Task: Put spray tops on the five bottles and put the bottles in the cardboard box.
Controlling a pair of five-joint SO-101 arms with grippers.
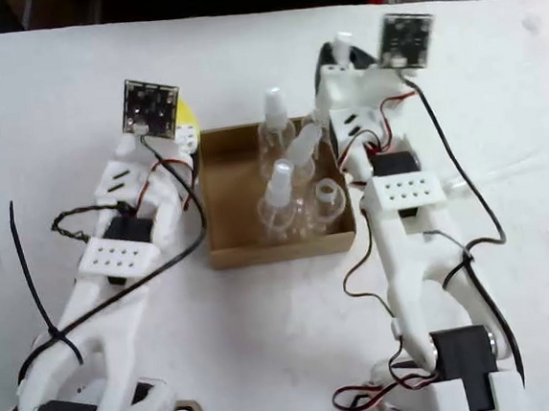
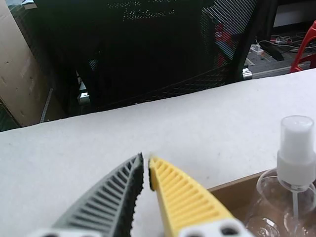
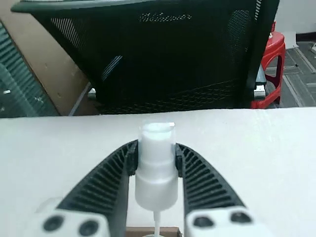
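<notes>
The cardboard box (image 1: pixel 226 200) lies between the two arms. In it stand clear bottles with white spray tops (image 1: pixel 280 188), and one clear bottle with a bare neck (image 1: pixel 328 199) at the corner nearest the right arm. Just past the box's far right corner, my right gripper (image 1: pixel 342 55) (image 3: pixel 155 148) is shut on a white spray top (image 3: pixel 157 173) (image 1: pixel 342 42), held upright with its thin tube hanging down. My left gripper (image 2: pixel 146 162) (image 1: pixel 185 125) sits at the box's far left corner, its grey and yellow fingers shut on nothing. A capped bottle (image 2: pixel 294 163) shows beside it inside the box wall (image 2: pixel 232 190).
The white table (image 1: pixel 44 101) stretches to both sides and beyond the box. A black mesh chair (image 3: pixel 148 54) stands behind the table's far edge. Loose black and red cables (image 1: pixel 465 179) run along both arms.
</notes>
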